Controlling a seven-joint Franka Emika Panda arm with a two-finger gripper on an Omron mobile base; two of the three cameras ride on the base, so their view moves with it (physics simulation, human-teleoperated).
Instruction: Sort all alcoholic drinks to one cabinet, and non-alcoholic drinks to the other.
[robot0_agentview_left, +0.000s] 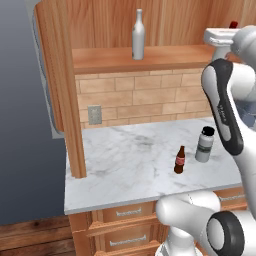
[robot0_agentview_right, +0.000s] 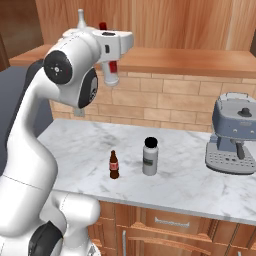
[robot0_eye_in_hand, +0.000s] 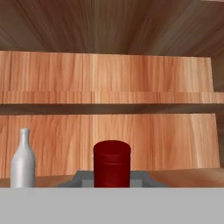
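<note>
Pincer (robot0_agentview_right: 111, 70) is clamped tight on the white bottle (robot0_agentview_right: 111, 75), holding it upright with the red cap (robot0_eye_in_hand: 112, 162) right in front of the hand camera, raised to the level of the cabinet (robot0_agentview_left: 150, 57) floor. Carrying it into the cabinet looks to be the step in hand. To do it well, I would keep the bottle vertical, clear the front lip of the shelf before moving inward, and lower until the base sits flat on the wood before letting go. Leave a gap beside the silver-grey bottle (robot0_agentview_left: 138, 36), which stands upright on that same shelf well to the left, so nothing gets knocked. Below, on the marble counter (robot0_agentview_left: 125, 160), the small cola-like bottle (robot0_agentview_left: 180, 160) stands near the short grey black-capped bottle (robot0_agentview_left: 204, 145), apart from it and yet to be moved.
</note>
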